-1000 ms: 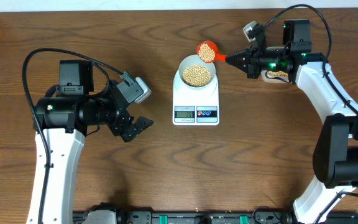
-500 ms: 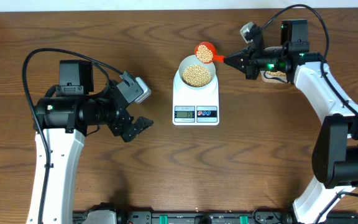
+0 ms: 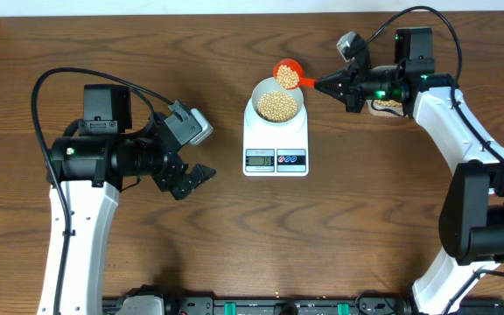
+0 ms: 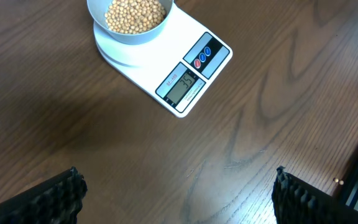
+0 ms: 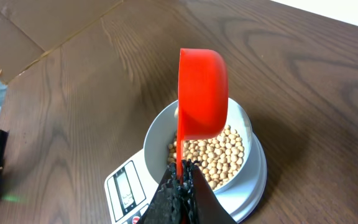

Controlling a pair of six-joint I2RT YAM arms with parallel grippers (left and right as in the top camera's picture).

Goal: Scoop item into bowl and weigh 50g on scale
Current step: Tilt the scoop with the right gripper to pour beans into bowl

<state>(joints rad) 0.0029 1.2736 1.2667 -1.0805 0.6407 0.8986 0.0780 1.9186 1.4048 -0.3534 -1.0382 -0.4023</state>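
The pale bowl (image 3: 276, 103) holds tan beans (image 3: 276, 106) and stands on the white scale (image 3: 276, 144). The scale's display (image 4: 184, 88) reads about 35. My right gripper (image 3: 331, 84) is shut on the handle of a red scoop (image 3: 288, 73), held with beans in it above the bowl's back right rim. In the right wrist view the scoop (image 5: 202, 93) is turned on its side over the bowl (image 5: 197, 152). My left gripper (image 3: 192, 180) is open and empty over the table, left of the scale. The bowl (image 4: 132, 20) also shows in the left wrist view.
A container of beans (image 3: 390, 106) sits behind my right arm at the back right, mostly hidden. A black rail (image 3: 261, 306) runs along the table's front edge. Bare wood lies between the left gripper and the scale.
The right gripper has barely moved. The left arm has not moved.
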